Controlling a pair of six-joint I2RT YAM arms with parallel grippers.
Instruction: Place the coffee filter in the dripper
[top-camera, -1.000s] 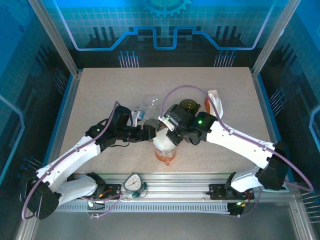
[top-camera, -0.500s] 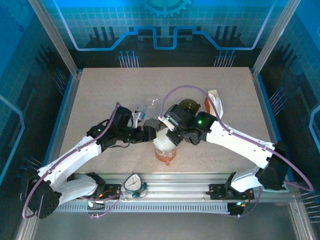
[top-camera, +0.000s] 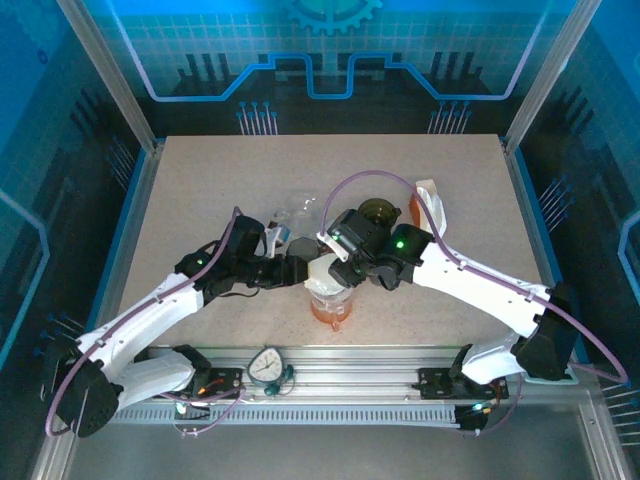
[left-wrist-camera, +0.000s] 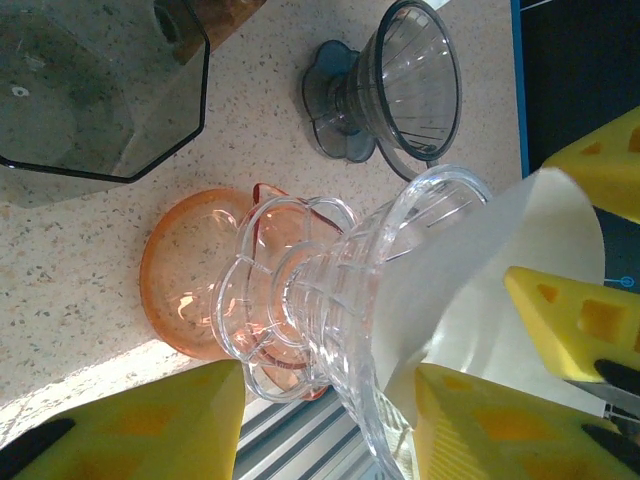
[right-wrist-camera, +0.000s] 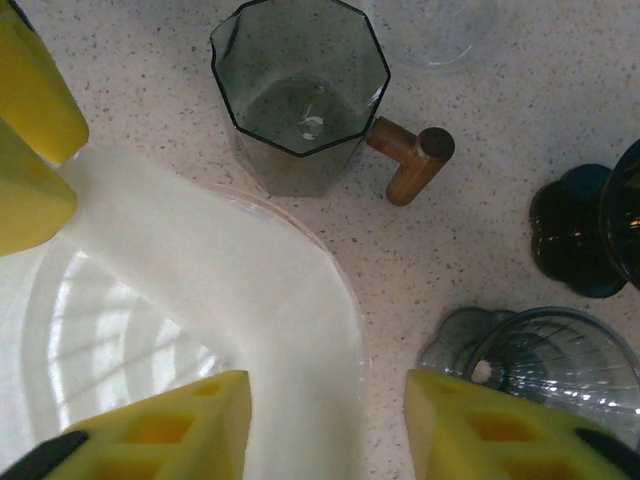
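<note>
The right gripper (right-wrist-camera: 325, 400) is being held with jaws apart astride the rim of the filter (right-wrist-camera: 200, 260), which is sitting inside the dripper (left-wrist-camera: 320, 300). The left gripper (left-wrist-camera: 330, 385) is being held astride the dripper's rim. Whether it is clamped cannot be told, the lower rim being cut off.

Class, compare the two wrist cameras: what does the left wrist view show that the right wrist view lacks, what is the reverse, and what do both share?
Left wrist adds the orange saucer under the clear dripper. Right wrist adds a dark glass piece at its right edge and a clear glass at the top. Both share the white paper filter in the clear dripper, the grey eight-sided mug and a smoky grey dripper.
</note>
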